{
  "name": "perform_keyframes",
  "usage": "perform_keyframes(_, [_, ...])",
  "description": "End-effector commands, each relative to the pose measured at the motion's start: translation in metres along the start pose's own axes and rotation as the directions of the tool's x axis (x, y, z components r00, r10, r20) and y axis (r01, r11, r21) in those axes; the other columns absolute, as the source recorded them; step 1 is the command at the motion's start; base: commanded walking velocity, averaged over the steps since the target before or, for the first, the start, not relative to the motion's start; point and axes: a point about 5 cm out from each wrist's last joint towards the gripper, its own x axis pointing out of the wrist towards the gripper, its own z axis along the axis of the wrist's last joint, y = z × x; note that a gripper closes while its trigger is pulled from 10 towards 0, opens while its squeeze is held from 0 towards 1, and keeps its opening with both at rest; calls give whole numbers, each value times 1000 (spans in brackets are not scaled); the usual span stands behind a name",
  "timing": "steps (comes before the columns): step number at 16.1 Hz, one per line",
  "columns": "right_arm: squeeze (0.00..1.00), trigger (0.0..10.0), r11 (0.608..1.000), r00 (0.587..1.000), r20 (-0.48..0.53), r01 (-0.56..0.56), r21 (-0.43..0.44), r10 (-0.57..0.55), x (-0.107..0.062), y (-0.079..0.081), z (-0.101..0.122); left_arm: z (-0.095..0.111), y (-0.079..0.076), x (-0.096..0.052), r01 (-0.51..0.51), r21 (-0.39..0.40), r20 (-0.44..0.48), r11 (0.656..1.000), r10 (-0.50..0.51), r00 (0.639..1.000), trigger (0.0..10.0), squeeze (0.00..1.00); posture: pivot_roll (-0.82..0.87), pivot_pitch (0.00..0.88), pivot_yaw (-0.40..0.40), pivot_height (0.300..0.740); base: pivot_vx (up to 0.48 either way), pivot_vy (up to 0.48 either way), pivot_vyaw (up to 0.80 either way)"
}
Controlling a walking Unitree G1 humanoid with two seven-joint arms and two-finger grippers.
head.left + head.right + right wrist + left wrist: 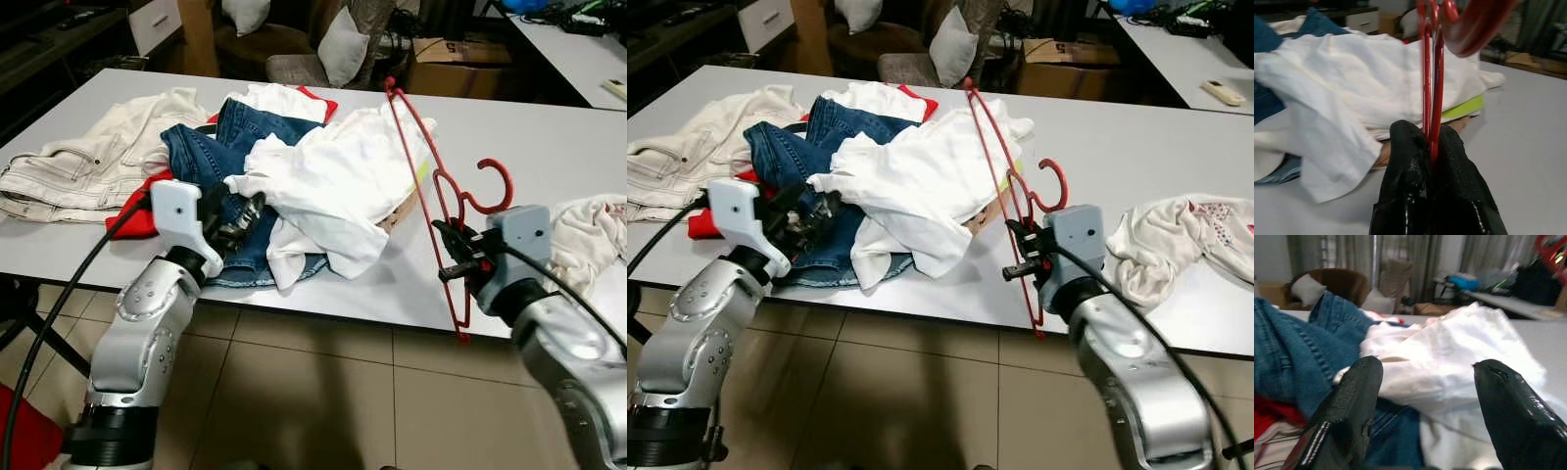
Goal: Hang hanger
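A red wire hanger (427, 186) stands tilted over the white table (549, 147), its hook (493, 181) curling up at the right. My right gripper (453, 250) is shut on the hanger's lower rods, near the table's front edge; the wrist view shows both fingers (1410, 161) pressed against the red rods (1432, 98). My left gripper (238, 220) is open at the front of a clothes pile, its fingers (1359, 387) pointing at a white shirt (338, 181) and blue jeans (211, 157).
Cream trousers (78, 162) lie at the table's left, a red garment (137, 211) under the pile, another white garment (588, 240) at the right. Chairs with cushions (343, 44) and a second table (578, 49) stand behind. Tiled floor lies below.
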Motion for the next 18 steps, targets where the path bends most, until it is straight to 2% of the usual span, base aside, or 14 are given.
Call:
perform_keyframes(1, [0,10000,999,999,0,45,-12,-45,0,-1,-4,-2,-5,-2,0,31,-18,1000,0,1000,10000,855,-69,0,3,740,0,0,0])
perform_keyframes(3, [0,10000,988,988,-28,151,29,-150,0,-5,-14,-13,-10,-6,5,56,-50,998,-2,999,10000,831,-76,0,-8,740,0,-253,0])
perform_keyframes(6, [0,10000,981,980,-73,190,44,-187,0,-7,-24,-19,-15,-5,-14,56,-70,998,18,997,10000,812,-84,0,11,740,0,-255,0])
perform_keyframes(10, [0,10000,974,974,-83,215,72,-208,0,-9,-24,-19,-16,-3,-20,45,-71,999,23,997,10000,804,-87,0,-1,740,0,-251,-422])
perform_keyframes(14, [0,10000,978,978,-85,195,75,-188,-2,-11,-24,-20,-18,-4,-35,37,-70,999,38,997,10000,800,-83,0,-1,740,0,0,-591])
perform_keyframes(18, [0,10000,980,980,-101,180,81,-171,1,-6,-27,-19,-15,-4,-33,46,-71,998,36,997,10000,800,-78,0,-4,740,0,0,-788])
